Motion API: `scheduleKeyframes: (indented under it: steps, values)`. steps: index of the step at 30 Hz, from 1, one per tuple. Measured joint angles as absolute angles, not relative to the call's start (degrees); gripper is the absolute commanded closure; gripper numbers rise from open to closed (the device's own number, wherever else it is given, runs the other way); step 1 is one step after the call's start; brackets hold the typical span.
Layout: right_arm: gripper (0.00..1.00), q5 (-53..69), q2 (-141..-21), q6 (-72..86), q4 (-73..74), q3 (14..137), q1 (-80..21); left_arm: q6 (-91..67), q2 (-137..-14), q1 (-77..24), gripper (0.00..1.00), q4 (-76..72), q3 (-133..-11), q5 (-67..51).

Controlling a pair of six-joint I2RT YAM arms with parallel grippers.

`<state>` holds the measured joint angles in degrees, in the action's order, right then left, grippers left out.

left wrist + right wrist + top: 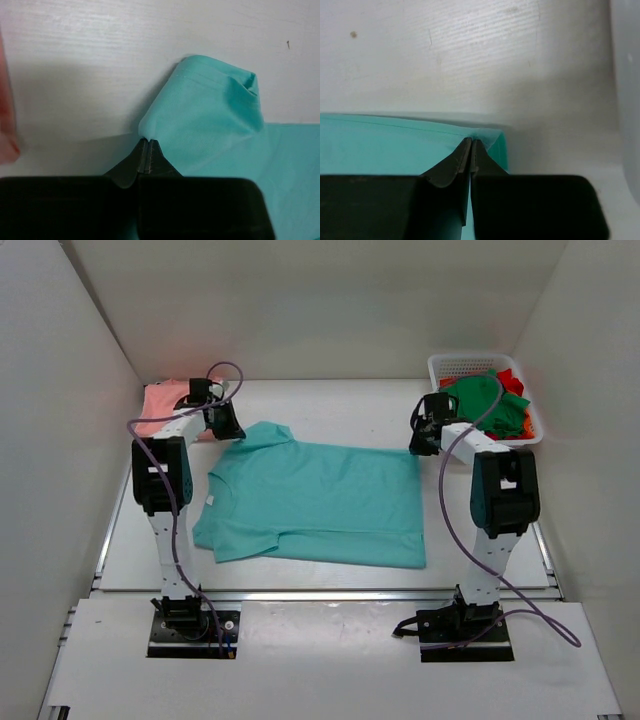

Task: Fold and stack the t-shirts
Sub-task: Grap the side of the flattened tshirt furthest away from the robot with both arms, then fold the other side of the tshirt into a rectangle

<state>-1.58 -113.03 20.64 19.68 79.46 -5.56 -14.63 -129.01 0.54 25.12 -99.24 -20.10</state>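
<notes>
As left tool [145, 143] and right tool [471, 143] pinch teal t-shirt [320, 502], white walls [320, 310] enclose table [340, 405].

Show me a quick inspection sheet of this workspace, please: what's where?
Surface: white table.
Job's things: teal t-shirt spread flat; salmon-pink shirt far left; green shirt and red shirt in basket.
Clutter: nothing seen.
Grippers: left gripper shut on teal t-shirt's sleeve; right gripper shut on its far corner.
Cables: purple cables loop along both arms.
Surroundings: white walls.
</notes>
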Motion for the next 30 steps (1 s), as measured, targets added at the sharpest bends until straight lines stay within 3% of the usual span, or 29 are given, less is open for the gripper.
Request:
scheduleKeyframes:
  steps: [10, 30]
  values:
    - [1.00, 1.6, -95.3, 18.8, 17.1, 64.0, -5.6, -15.1, -114.0, 3.1, 1.00, 23.9, -82.8, -22.8]
    - [1.00, 8.3, -72.4, 20.2, 15.8, 38.0, -6.9, -10.7, -83.9, 3.6, 1.00, 28.1, -54.0, -20.3]
